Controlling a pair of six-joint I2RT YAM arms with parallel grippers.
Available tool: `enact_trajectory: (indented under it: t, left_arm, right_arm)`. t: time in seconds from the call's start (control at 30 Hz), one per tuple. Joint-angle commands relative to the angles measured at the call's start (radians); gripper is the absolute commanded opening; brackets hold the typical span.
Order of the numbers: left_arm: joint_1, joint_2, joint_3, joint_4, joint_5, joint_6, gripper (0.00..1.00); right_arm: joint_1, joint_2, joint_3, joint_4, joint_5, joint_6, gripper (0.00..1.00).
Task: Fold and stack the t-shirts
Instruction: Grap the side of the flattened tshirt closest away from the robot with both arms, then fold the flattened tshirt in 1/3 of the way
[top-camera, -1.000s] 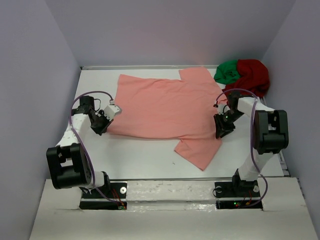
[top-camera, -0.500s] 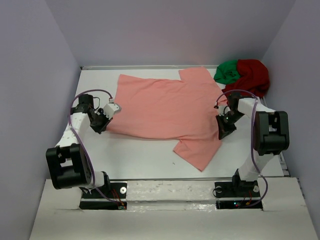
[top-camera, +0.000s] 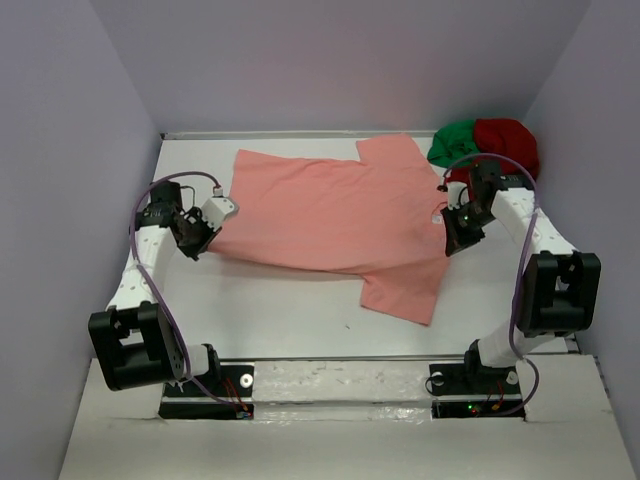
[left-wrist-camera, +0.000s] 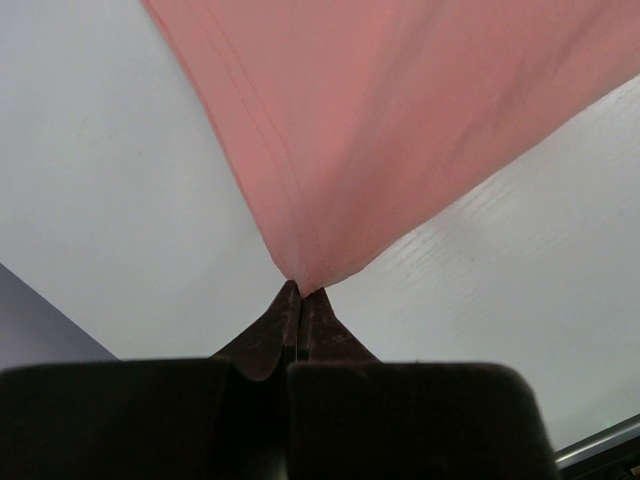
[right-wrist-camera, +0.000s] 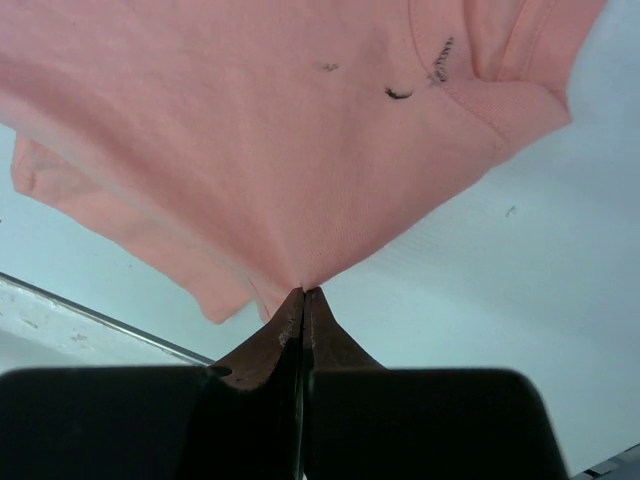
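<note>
Salmon-pink cloth fills the middle of the white tabletop (top-camera: 280, 310). The salmon-pink t-shirt (top-camera: 330, 215) lies spread wide, hem end to the left and neck end to the right. One sleeve points to the far edge and the other toward the near edge.

At the far left, the left gripper (top-camera: 196, 247) is clamped tight on the shirt's near left corner. The left wrist view shows its dark fingers (left-wrist-camera: 265, 345) pressed together with the hemmed corner pinched between the tips. The cloth fans up and away from them, raised a little off the surface at that corner.

Across the shirt, the right gripper (top-camera: 450, 243) is likewise closed on the pink cloth, at the shirt's right edge near the neckline. In the right wrist view its jaws meet on a pinch of fabric that rises like a tent from the tips. Small dark marks (right-wrist-camera: 400, 93) show on the cloth by the collar.

Further right, in the far right corner of the tabletop, the green t-shirt (top-camera: 455, 142) sits bunched. It touches the dark red t-shirt (top-camera: 508, 148), which is crumpled just beside it against the wall (top-camera: 575, 90).
</note>
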Motion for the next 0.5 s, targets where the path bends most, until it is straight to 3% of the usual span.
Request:
enact_trajectory:
  t: [0.0,0.47]
  left_arm:
    - [0.006,-0.037,0.063,-0.024,-0.019,-0.021,0.00]
    - [0.006,-0.029,0.073,0.094,-0.042,-0.116,0.00]
  right_arm:
    - [0.001,-0.021,0.064,-0.046,0.041,-0.016,0.00]
    - [0.001,0.096,0.162,0.037,0.045,-0.009,0.00]
